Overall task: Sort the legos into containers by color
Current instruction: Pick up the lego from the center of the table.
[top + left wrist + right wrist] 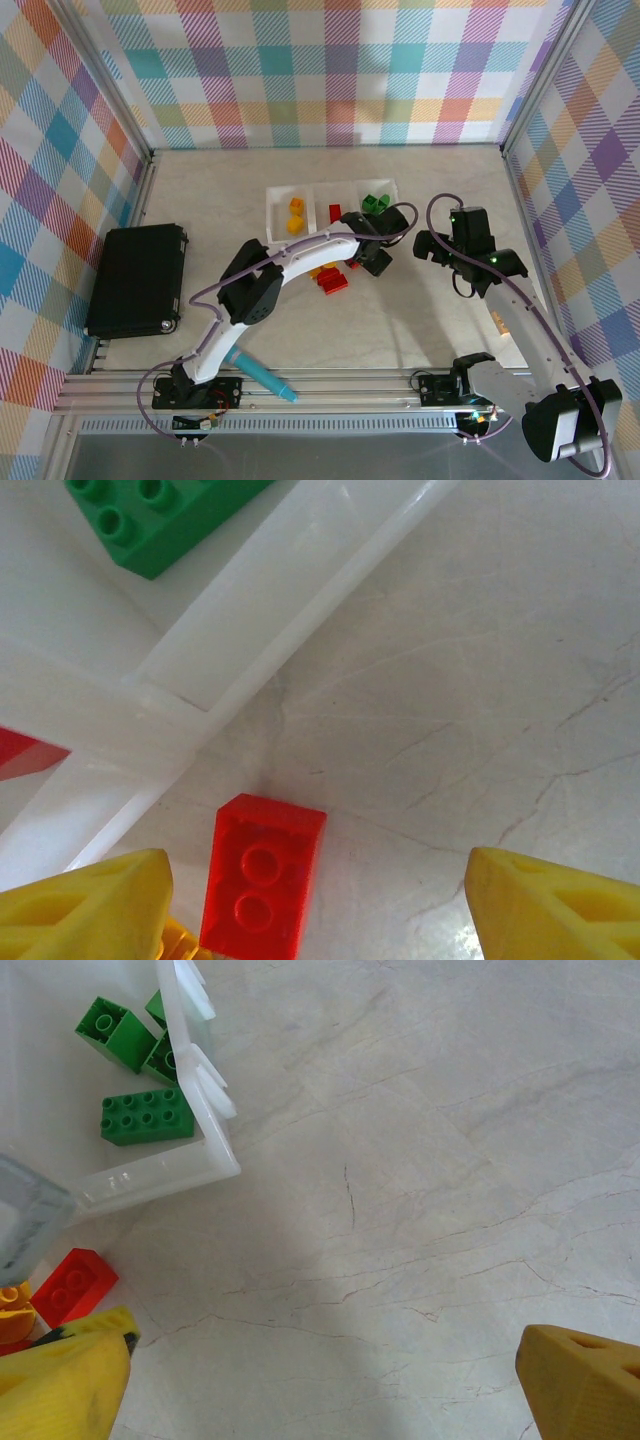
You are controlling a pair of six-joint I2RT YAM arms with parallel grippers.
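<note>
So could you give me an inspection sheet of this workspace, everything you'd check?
Surface: pale marbled table, partly bare.
Job's things: clear tray holds yellow-orange bricks, a red brick and green bricks, one colour per compartment; loose red and orange bricks lie beside it.
Clutter: black box; teal pen.
Grippers: left gripper open, a loose red brick between its fingers; right gripper open over bare table.
Cables: purple-grey cables loop along both arms.
Surroundings: plaid walls.

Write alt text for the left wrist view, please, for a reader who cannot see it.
A red brick lies on the pale marbled table between the spread yellow fingertips of the left gripper. Beyond it runs the white tray rim, with a green brick inside at top left.
</note>
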